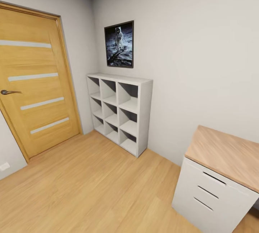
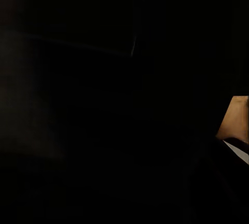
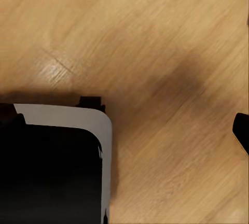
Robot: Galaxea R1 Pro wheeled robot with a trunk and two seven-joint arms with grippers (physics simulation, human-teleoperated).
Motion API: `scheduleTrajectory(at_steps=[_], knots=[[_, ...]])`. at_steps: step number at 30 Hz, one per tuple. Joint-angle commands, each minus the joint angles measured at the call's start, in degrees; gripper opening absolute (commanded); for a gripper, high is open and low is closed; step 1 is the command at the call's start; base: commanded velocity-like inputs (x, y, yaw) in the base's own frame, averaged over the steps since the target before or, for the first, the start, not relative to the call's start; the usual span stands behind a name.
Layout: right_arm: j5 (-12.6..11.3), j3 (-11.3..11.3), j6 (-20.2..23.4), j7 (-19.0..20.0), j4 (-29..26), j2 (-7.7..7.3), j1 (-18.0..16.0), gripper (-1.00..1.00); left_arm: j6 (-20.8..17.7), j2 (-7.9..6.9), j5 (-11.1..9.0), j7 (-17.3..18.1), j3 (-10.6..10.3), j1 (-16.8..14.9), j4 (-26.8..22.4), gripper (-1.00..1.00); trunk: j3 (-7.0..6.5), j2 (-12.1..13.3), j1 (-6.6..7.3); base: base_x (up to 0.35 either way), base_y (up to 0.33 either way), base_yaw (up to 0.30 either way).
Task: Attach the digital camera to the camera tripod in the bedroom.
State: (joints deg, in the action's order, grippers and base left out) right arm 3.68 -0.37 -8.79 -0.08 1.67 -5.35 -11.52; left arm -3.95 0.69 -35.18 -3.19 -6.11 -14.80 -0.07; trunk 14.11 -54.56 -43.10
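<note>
robot faces a closed wooden door (image 1: 36,82) and white cube shelf (image 1: 120,112); camera hunt seems barely begun, can't tell either gripper's state.

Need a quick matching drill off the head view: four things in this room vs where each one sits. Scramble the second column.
Things:
1. door
2. astronaut picture
3. cube shelf
4. drawer cabinet

Places:
A. on the floor against the wall, under the picture
B. lower right, wooden top
C. left wall, shut
D. hung on the wall above the shelf

Pairs: 1-C, 2-D, 3-A, 4-B
</note>
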Motion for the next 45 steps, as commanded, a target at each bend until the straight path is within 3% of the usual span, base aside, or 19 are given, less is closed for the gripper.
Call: scheduleTrajectory(at_steps=[1, 8, 30, 45], knots=[[0.4, -0.1, -0.3, 0.0, 0.2, -0.01, -0.1, 1.00, -0.2, 0.01, -0.4, -0.1, -0.5, 0.0, 0.0, -1.00, 0.06, 0.0, -0.04, 0.323, 0.000, 0.094], [0.4, -0.1, -0.4, 0.0, 0.2, -0.03, -0.1, 1.00, -0.2, 0.01, -0.4, -0.1, -0.5, 0.0, 0.0, -1.00, -0.10, 0.0, -0.04, 0.213, -0.032, 0.210], [0.4, -0.1, -0.5, 0.0, 0.2, -0.01, -0.1, 1.00, -0.2, -0.02, -0.5, -0.1, -0.5, 0.0, 0.0, -1.00, -0.62, 0.0, -0.04, 0.016, -0.002, 0.262], [0.5, -0.1, -0.4, 0.0, 0.2, -0.01, -0.1, 1.00, -0.2, -0.08, -0.5, -0.2, -0.5, 0.0, 0.0, -1.00, -0.64, 0.0, -0.04, 0.228, 0.000, 0.265]])
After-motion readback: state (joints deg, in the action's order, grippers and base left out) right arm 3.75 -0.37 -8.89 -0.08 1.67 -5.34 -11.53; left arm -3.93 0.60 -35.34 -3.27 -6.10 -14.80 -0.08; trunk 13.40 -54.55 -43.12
